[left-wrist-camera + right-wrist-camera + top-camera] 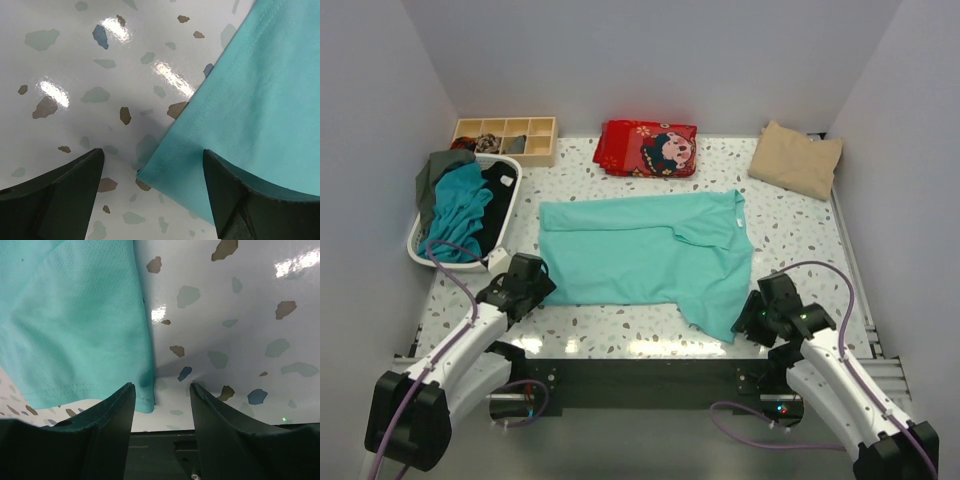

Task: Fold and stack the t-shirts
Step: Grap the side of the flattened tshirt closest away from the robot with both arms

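Speckled table [790, 215]: one turquoise tee [640, 250], spread centre frame; soft, light, limp. You'd best pinch its lower corners. Left gripper [152, 155], right gripper [161, 387]: jaws apart, holding nothing.

Turquoise tee [640, 250] flat, centre; beige tee [796, 158] folded

Wooden divider tray [506, 139] near a red cartoon-print cloth [647, 148] (folded), on terrazzo table [620, 322].

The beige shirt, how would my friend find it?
Look at the speckled table and go to its far right corner. The beige shirt lies there, right of the red cartoon cloth. It alone is tan and folded small.
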